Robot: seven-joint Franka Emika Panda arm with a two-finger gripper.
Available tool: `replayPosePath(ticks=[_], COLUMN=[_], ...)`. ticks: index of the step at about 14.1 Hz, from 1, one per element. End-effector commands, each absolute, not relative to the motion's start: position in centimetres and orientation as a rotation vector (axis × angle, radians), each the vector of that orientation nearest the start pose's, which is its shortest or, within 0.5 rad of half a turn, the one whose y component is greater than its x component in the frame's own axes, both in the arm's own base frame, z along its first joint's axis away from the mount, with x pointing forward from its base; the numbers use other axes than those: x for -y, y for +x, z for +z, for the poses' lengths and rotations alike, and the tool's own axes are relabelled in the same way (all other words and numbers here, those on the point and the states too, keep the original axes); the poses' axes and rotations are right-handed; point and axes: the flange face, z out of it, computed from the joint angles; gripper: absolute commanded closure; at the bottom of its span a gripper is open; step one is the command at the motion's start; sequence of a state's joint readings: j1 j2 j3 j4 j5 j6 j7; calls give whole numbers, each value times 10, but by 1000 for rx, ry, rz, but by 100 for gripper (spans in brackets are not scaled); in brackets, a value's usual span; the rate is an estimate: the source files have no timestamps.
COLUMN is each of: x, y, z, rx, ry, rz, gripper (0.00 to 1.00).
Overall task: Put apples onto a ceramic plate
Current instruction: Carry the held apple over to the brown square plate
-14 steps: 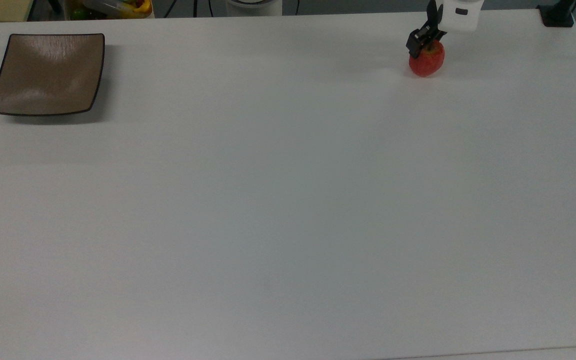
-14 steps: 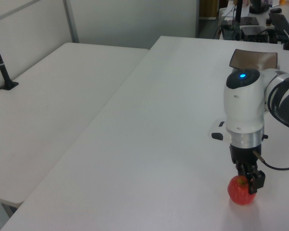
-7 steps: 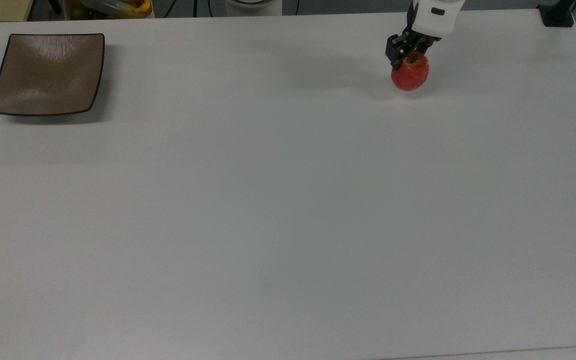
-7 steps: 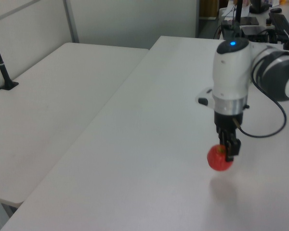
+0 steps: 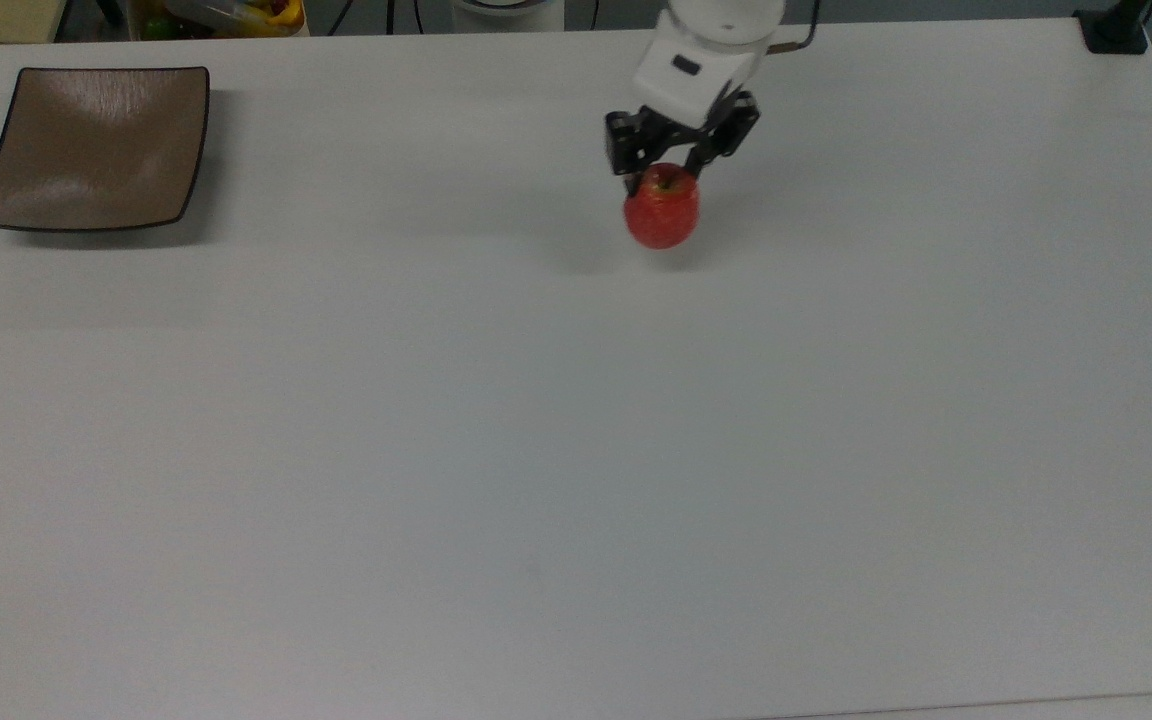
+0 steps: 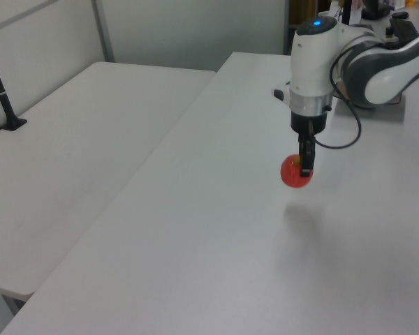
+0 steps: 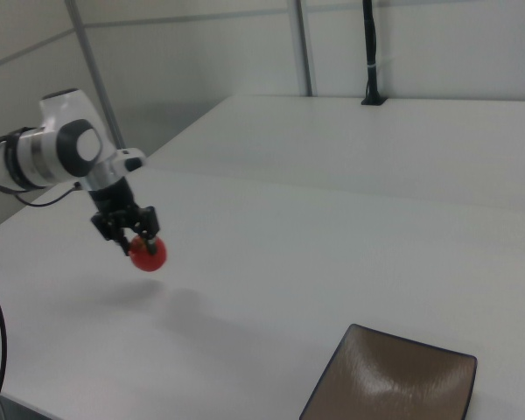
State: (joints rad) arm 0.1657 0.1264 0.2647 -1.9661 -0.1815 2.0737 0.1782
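A small red apple point(image 5: 662, 215) point(image 6: 295, 172) point(image 7: 147, 253) hangs in the air above the white table, its shadow on the tabletop below it. My gripper point(image 5: 669, 178) point(image 6: 306, 166) point(image 7: 142, 238) is shut on the apple's top, near the stem. The square brown ceramic plate point(image 5: 96, 148) point(image 7: 392, 382) sits with nothing on it at the top view's far left, well apart from the apple. In the left view, the arm point(image 6: 366, 59) covers the spot where the plate lies.
A black post base point(image 5: 1116, 28) stands at the table's corner in the top view's upper right. A container with colourful items point(image 5: 226, 15) sits beyond the table's far edge. A second white table point(image 6: 70, 153) adjoins on the left view's left.
The gripper lifted the apple off the table and carried it toward the top view's left, closer to the plate. The plate has not moved.
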Motion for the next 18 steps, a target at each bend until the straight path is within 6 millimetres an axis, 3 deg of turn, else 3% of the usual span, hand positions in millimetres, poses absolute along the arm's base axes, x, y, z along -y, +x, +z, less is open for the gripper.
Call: replayPosePath(ticks=[1, 4, 9, 12, 16, 18], x=[-151, -69, 39, 136, 205, 230], y=[555, 568, 572, 559, 537, 530], z=[432, 452, 474, 472, 465, 452], rx=[429, 306, 190, 105, 33, 12], ry=[-3263, -3289, -3310, -3326, -3333, -3336], rz=[-98, -128, -156, -113, -51, 5], gripper=[57, 57, 57, 57, 57, 57])
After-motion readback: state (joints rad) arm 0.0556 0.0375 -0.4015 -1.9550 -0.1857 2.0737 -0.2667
